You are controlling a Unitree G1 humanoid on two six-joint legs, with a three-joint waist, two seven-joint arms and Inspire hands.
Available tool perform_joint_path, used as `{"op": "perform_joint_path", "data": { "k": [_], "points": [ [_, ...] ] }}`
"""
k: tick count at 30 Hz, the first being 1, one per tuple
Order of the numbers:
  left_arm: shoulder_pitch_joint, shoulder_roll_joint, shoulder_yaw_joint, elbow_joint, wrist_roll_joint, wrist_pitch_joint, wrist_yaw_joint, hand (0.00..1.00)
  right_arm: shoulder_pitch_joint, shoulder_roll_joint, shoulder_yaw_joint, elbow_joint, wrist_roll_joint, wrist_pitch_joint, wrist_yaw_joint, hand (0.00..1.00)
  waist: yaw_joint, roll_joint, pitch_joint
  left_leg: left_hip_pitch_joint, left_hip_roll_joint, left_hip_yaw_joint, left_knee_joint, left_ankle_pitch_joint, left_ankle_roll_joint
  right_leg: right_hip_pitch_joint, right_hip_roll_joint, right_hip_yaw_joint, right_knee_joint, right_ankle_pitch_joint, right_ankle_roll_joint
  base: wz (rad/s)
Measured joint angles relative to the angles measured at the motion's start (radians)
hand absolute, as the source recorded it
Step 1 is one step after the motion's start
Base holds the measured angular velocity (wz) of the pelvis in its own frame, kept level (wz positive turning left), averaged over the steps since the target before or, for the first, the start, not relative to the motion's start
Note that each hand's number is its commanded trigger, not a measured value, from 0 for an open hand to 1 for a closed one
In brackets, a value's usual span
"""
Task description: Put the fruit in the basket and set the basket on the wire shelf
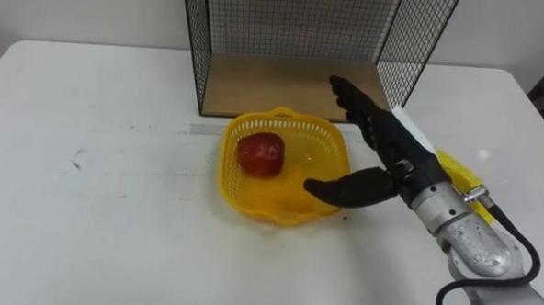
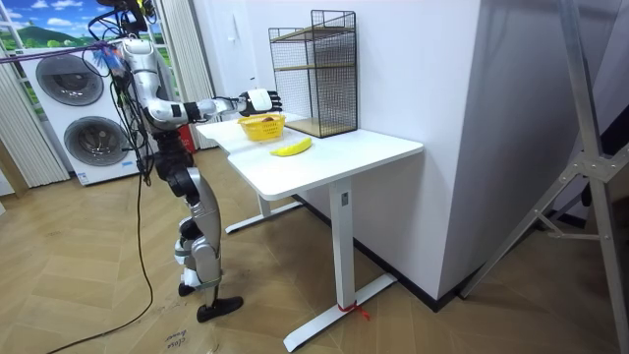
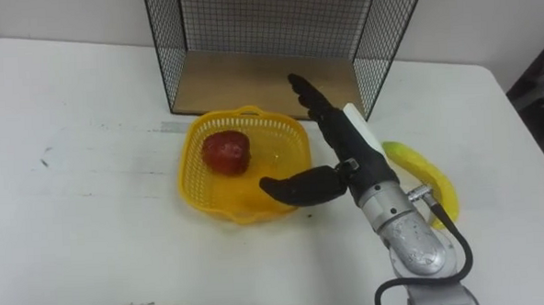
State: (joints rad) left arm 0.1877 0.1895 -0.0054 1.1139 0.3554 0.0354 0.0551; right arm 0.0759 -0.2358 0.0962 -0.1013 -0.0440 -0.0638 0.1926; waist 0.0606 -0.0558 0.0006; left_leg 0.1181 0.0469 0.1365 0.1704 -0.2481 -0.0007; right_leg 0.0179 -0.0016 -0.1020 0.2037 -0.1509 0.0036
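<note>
The right hand (image 3: 348, 160) is spread open, fingers straight, right beside the yellow basket (image 3: 185, 176), thumb over its rim. The red apple (image 3: 227, 153) sits inside. The banana (image 3: 424, 170) lies on the table (image 3: 89, 179), wire shelf (image 3: 250, 80) just behind.

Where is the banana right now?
The banana lies on the white table, right of the yellow basket, partly behind the right hand.

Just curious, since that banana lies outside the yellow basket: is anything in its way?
Only the robot's own right hand, fingers open, hangs between the banana and the yellow basket. Nothing else on the table separates them.
</note>
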Motion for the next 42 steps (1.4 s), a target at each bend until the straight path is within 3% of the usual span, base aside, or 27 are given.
{"op": "perform_joint_path", "data": {
  "k": [11,23,29,34,42],
  "points": [
    [0.009,-0.003,0.000,0.006,0.001,0.000,0.001,0.00,0.000,0.000,-0.007,0.000,-0.001,0.000,0.000,0.00,-0.003,0.001,-0.0002,0.000,0.000,0.002,0.001,0.000,0.000,0.001,0.000,0.001,0.000,0.000,0.000,0.00],
    [0.034,-0.014,0.043,0.026,0.001,-0.001,0.014,0.00,0.001,-0.003,-0.167,-0.050,0.010,-0.001,-0.109,0.00,-0.038,0.006,-0.0032,0.002,0.000,0.001,0.002,0.000,0.000,0.001,0.000,0.010,0.003,0.000,0.000,-0.01],
    [0.054,-0.013,0.053,0.025,0.000,-0.001,0.023,0.00,0.001,-0.017,-0.258,-0.055,0.013,-0.001,-0.194,0.00,-0.063,-0.019,-0.0006,0.015,0.000,0.004,-0.002,0.000,0.000,0.010,0.002,0.010,0.002,0.000,0.000,0.00],
    [0.058,-0.011,0.063,0.021,0.000,0.000,0.023,0.00,0.001,-0.058,-0.289,-0.055,0.036,-0.001,-0.271,0.00,-0.076,-0.039,0.0001,0.013,0.000,0.003,-0.004,0.000,0.000,0.007,0.003,0.011,0.002,0.000,0.000,0.00],
    [0.061,-0.009,0.085,0.000,0.000,0.010,0.020,0.00,-0.008,-0.068,-0.318,0.030,0.033,0.004,-0.324,0.00,-0.077,-0.039,0.0000,0.015,0.000,0.004,-0.004,0.000,0.000,0.008,0.003,0.009,0.001,0.000,0.000,0.00]
  ]
}}
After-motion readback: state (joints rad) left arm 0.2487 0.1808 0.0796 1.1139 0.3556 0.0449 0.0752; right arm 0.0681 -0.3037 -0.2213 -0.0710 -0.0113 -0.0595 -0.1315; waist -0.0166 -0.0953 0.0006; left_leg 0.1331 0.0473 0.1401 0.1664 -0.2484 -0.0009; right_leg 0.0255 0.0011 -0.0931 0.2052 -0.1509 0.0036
